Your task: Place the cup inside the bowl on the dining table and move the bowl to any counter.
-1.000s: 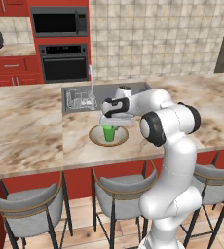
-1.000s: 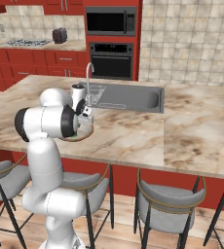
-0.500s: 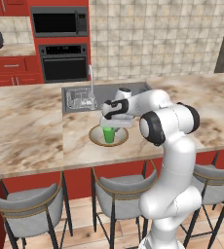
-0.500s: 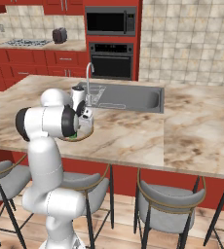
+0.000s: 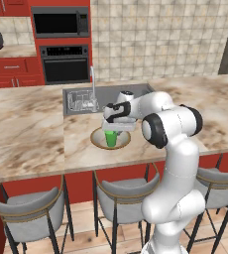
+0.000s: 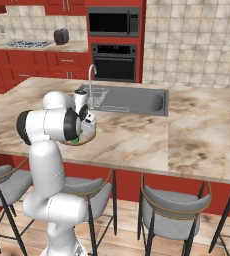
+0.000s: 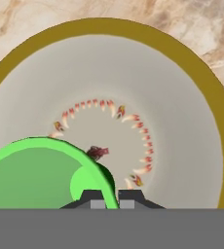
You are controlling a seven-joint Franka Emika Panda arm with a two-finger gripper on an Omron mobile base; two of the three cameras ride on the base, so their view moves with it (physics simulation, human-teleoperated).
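A: Claw is down over the bowl, and it's pinched tight on the rim of the cup. From the hand camera you can see the two fingertips straddling the cup wall, one inside, one outside.

B: Why grab it by the rim like that?

A: My read: the cup's a plain tumbler with no handle, so clamping one wall from above lets it go straight down into the bowl without the fingers hitting the bowl's sides.

B: And where's the cup sitting?

A: Directly under the claw, inside the bowl's ring. In the hand camera, the cup hangs off to one side of the claw, over the bowl floor. Whether its base is touching down yet, I can't tell.

B: The bowl itself?

A: Beneath the claw on the tabletop, with the sink just beyond the claw. The bowl is wide and shallow, grey-beige inside, with a brown-gold rim and a little ring of red-and-white marks round its floor.

B: And the cup's look?

A: Bright green, smooth, slightly tapered, far narrower than the bowl.

B: So what's left?

A: I'd say letting go, then carrying the bowl to a counter.
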